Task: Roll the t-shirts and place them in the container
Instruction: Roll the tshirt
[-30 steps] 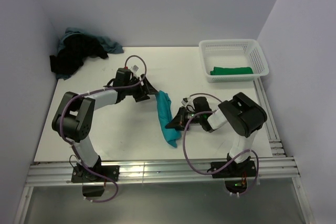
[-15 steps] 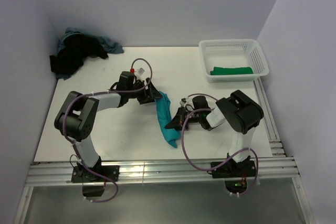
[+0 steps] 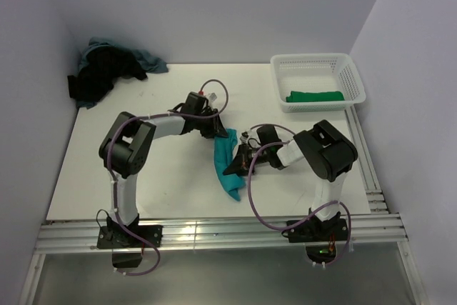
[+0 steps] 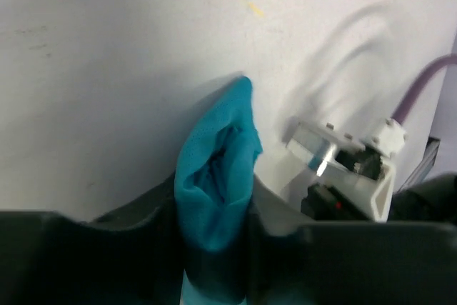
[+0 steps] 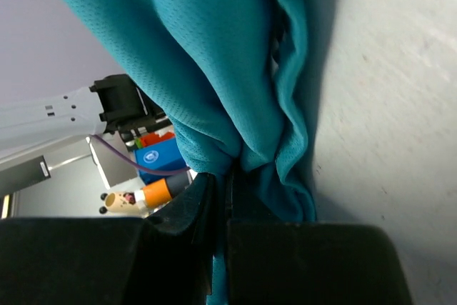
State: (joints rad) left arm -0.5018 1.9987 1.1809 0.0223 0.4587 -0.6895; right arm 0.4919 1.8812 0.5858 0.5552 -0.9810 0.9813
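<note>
The bright teal t-shirt (image 3: 228, 163) lies bunched in a narrow strip on the white table between the two arms. My left gripper (image 3: 218, 132) is closing on its far end; the left wrist view shows the teal cloth (image 4: 214, 191) pinched between the dark fingers (image 4: 136, 248). My right gripper (image 3: 235, 166) is shut on the strip's right edge; in the right wrist view the teal fabric (image 5: 214, 69) hangs from the closed fingertips (image 5: 246, 205). A dark green t-shirt (image 3: 315, 96) lies rolled in the white mesh basket (image 3: 315, 66). Black and grey-blue t-shirts (image 3: 107, 71) are heaped at the back left.
The basket stands at the back right corner against the wall. The heap of shirts lies at the back left corner. Purple cables loop off both arms above the table. A metal rail (image 3: 214, 233) runs along the table's near edge.
My left gripper has moved right along the table, pushing the far end of the teal t-shirt toward the right gripper. The strip is shorter and more bunched. The right gripper stayed where it was.
</note>
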